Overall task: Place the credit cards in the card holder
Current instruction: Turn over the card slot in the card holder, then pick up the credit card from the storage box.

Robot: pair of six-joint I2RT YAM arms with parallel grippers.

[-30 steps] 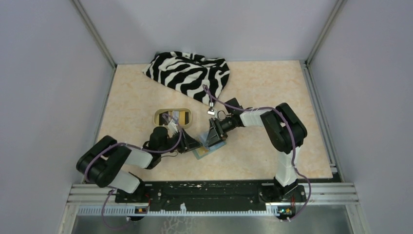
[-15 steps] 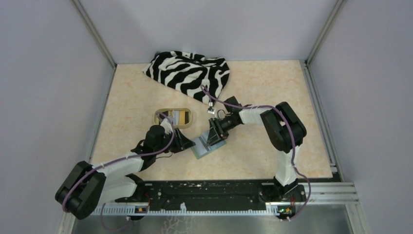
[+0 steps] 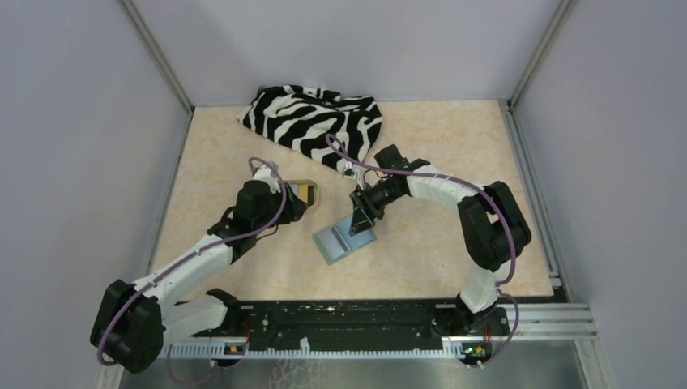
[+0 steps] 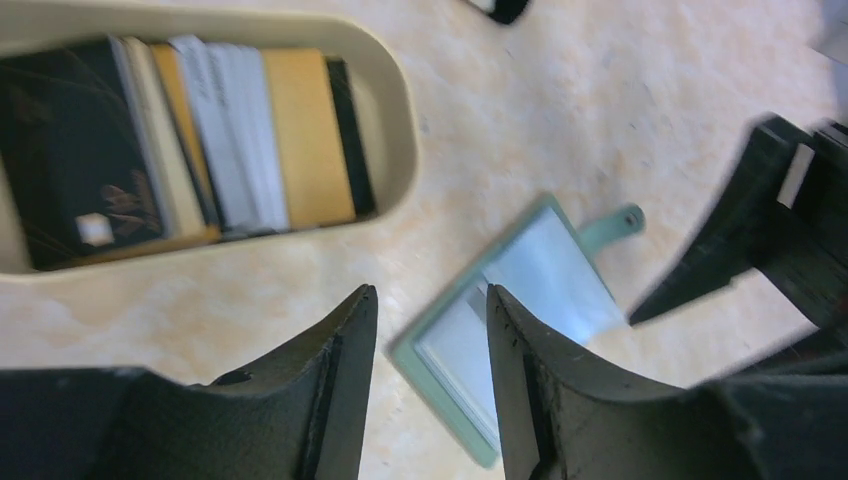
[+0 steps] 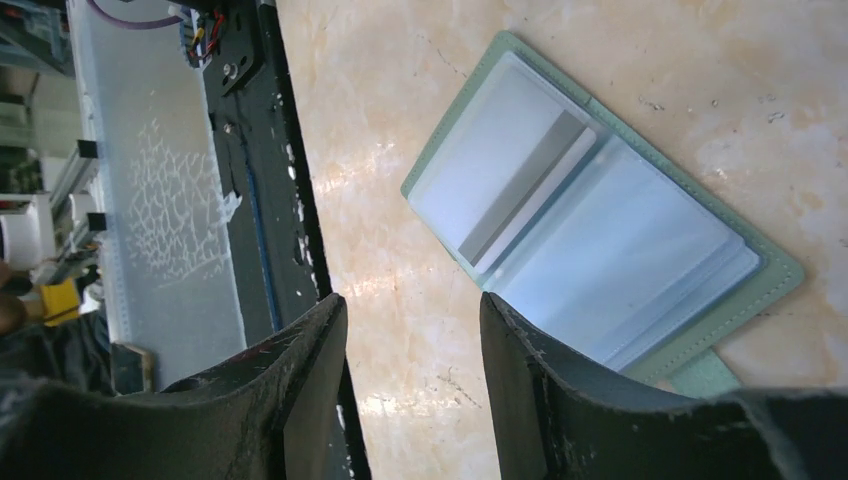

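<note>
The sage-green card holder [image 3: 340,243] lies open on the table, pale blue sleeves up; it is also in the left wrist view [image 4: 540,290]. A whitish card with a grey stripe [image 5: 520,195] sits in one sleeve of the card holder [image 5: 600,240]. More credit cards [image 4: 200,140], black, gold and whitish, lie in the tan oval dish [image 4: 395,120]. My left gripper [image 3: 296,206] hangs by the dish [image 3: 314,191], and in its wrist view the gripper [image 4: 428,305] is open and empty. My right gripper [image 3: 359,224] hovers at the holder's far edge; its wrist view shows the gripper [image 5: 412,310] open and empty.
A zebra-striped cloth [image 3: 316,121] lies bunched at the back of the table. The black mounting rail [image 3: 348,312] runs along the near edge. Grey walls close in the left, right and back sides.
My left gripper has drawn back from the card holder up-left to the dish and opened wider. The right gripper shifted slightly back. The open holder now lies uncovered.
</note>
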